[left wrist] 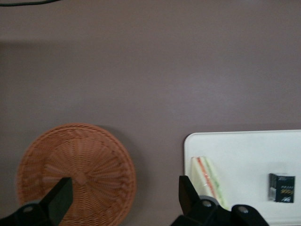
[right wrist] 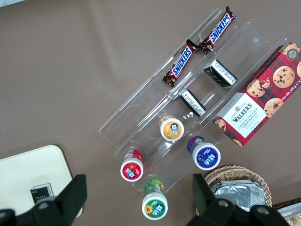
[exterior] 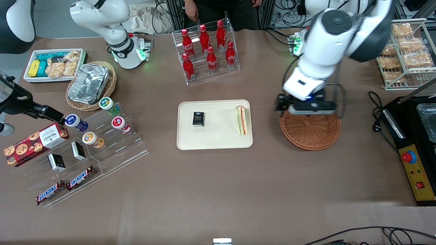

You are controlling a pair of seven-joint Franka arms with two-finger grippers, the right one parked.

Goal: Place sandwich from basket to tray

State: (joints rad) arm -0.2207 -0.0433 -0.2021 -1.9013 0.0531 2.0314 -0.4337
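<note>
The sandwich, a pale wedge with red and green layers, lies on the cream tray, at the tray's edge toward the working arm. The reddish-brown wicker basket sits beside the tray with nothing in it. My gripper hangs above the basket's rim farther from the front camera. It is open, and nothing is between its fingers; one finger is over the basket, the other near the tray's corner.
A small black box also lies on the tray. A rack of red cola bottles stands farther from the camera. A clear shelf with cups is toward the parked arm's end. A black machine stands near the basket.
</note>
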